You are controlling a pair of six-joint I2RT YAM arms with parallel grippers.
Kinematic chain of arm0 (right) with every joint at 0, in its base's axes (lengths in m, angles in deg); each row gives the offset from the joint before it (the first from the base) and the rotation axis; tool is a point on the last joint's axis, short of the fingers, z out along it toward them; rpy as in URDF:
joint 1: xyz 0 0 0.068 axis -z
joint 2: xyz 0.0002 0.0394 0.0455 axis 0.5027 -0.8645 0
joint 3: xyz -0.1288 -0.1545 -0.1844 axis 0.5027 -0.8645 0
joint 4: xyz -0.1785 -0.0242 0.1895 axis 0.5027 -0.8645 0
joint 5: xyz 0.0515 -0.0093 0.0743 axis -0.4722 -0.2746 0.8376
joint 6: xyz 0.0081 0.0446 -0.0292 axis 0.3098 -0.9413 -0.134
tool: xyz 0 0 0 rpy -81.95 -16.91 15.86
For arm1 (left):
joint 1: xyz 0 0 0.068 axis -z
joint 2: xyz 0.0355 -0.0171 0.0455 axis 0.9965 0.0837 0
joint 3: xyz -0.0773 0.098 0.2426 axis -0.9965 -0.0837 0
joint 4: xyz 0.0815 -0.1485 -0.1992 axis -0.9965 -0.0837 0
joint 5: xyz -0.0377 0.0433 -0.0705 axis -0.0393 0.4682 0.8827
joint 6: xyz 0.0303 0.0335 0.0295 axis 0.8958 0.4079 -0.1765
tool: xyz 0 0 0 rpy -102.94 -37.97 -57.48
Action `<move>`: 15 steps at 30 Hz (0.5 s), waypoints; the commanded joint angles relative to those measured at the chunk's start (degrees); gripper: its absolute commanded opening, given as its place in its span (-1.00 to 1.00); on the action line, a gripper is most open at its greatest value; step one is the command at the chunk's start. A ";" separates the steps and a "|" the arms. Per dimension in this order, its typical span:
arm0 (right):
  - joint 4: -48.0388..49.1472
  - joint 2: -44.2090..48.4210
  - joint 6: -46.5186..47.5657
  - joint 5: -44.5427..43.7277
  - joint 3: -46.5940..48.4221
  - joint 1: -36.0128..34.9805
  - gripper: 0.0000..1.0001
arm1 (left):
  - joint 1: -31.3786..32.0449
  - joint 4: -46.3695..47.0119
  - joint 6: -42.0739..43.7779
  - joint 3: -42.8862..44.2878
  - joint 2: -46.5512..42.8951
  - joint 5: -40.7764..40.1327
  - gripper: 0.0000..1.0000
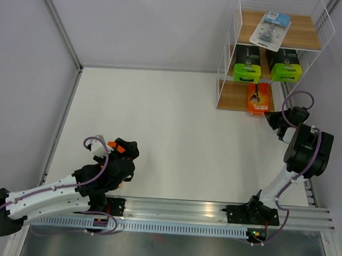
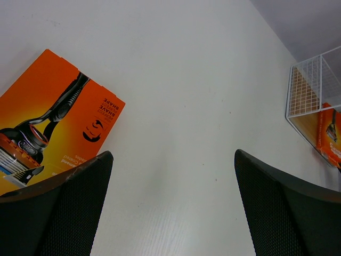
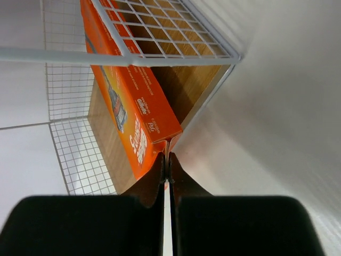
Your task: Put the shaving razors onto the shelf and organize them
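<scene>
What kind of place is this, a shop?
Probably not a real shop, more a robot practice room: two robot arms bolted to a white table, and one small shelf holding razor packs.

You had a white counter (image 1: 176,134) carrying one orange razor card (image 2: 48,122) flat at its near left and the wire shelf (image 1: 307,37) at its far right. A blue-carded blister (image 1: 270,27) lay on the top board, two black boxes (image 1: 246,67) sat side by side on the middle one, and a second orange card (image 1: 258,98) lay at the bottom board's front edge.
</scene>
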 commanded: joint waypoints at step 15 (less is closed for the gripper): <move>-13.97 -0.17 12.14 -2.91 5.70 4.07 -0.74 | -0.31 -0.94 -1.76 2.30 0.80 -1.26 0.99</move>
